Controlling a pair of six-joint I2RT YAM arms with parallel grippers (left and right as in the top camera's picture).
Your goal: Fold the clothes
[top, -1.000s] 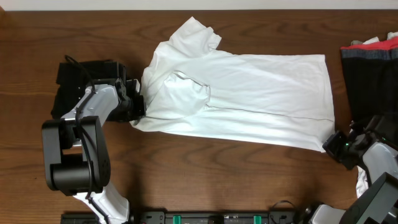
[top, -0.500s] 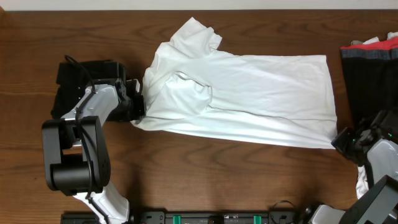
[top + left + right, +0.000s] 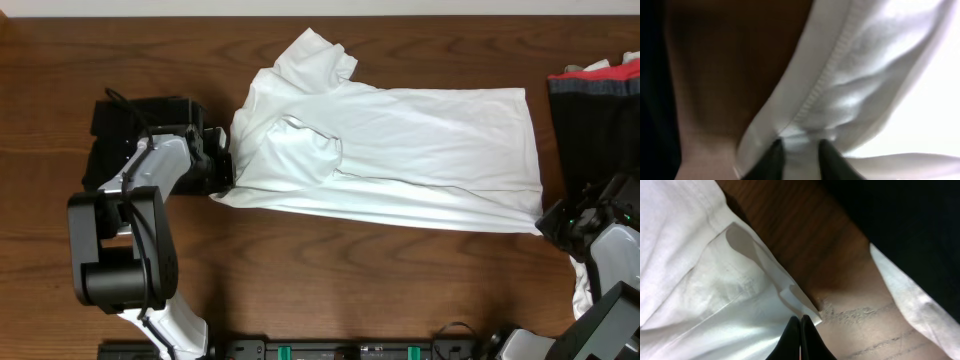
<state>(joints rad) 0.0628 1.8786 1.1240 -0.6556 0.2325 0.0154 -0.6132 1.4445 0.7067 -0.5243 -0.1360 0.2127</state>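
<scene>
Right claw (image 3: 800, 318) tight on white T-shirt (image 3: 420, 150) corner; left claw (image 3: 799, 146) parted around hem.

Left of the white T-shirt (image 3: 400, 150), my left arm (image 3: 112, 250): silver-white links between bulky black rounded joints, a thin black cable looping above, a black left pincer (image 3: 226, 170). Right of the T-shirt, my right arm (image 3: 610, 250) matches; its right pincer (image 3: 548, 224) has dark, tapered fingers (image 3: 791, 340).

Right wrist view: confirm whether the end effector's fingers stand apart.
No, the right end effector is pinched shut on the white T-shirt corner.
</scene>
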